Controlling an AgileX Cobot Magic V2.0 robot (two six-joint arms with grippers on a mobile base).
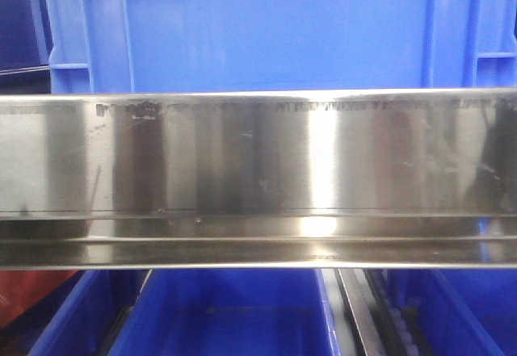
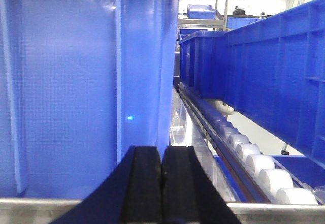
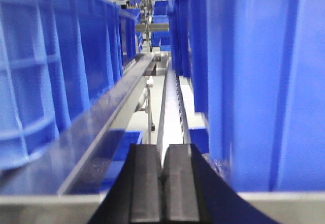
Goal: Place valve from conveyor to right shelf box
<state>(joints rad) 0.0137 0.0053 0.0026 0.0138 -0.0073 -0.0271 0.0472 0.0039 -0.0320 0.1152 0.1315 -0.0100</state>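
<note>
Straight ahead, front view filled by the right shelf [image 1: 258, 178]: broad brushed-steel rail, blue box [image 1: 242, 29] above it, more blue bins below. Left gripper [image 2: 161, 183]: black jaws pressed together, holding nothing, facing a blue box wall [image 2: 66, 82]; white rollers [image 2: 254, 158] run off to its right. Right gripper [image 3: 162, 183]: jaws together, empty, between blue boxes [image 3: 254, 82]. Valve and conveyor not in sight in any view.

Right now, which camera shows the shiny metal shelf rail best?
The front-facing view: the shelf rail fills the whole middle, under a blue box. The two wrist views show only a thin metal strip along the bottom and some metal running away between the blue boxes, behind each shut gripper.
</note>
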